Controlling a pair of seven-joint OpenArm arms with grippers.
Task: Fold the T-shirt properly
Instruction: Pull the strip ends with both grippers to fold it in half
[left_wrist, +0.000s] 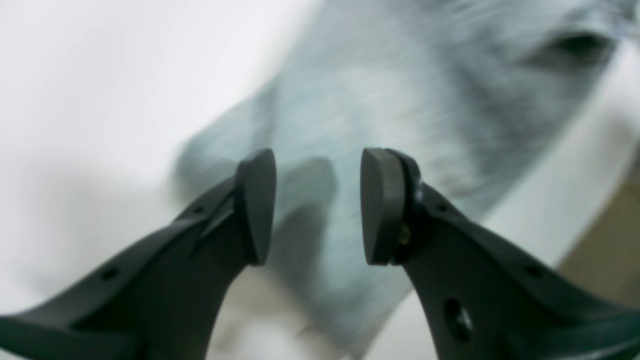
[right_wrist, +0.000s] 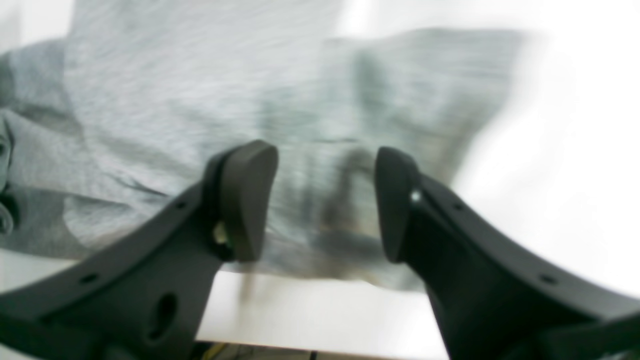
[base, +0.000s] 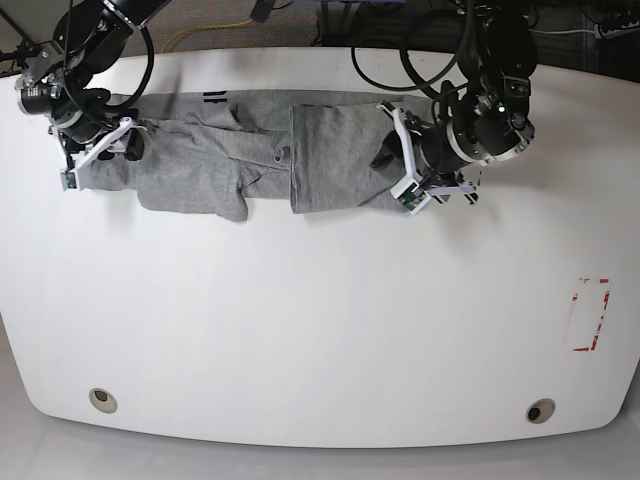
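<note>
A white desk (base: 320, 320) with rounded corners; a red rectangular outline (base: 590, 314) marked near its right edge; two round fittings, one at the front left corner (base: 100, 399), one at the front right corner (base: 540, 411); cables (base: 215, 25) beyond the far edge

The table (base: 320, 330) lies open below the T-shirt (base: 250, 160), which stretches between both arms along the far edge.
</note>
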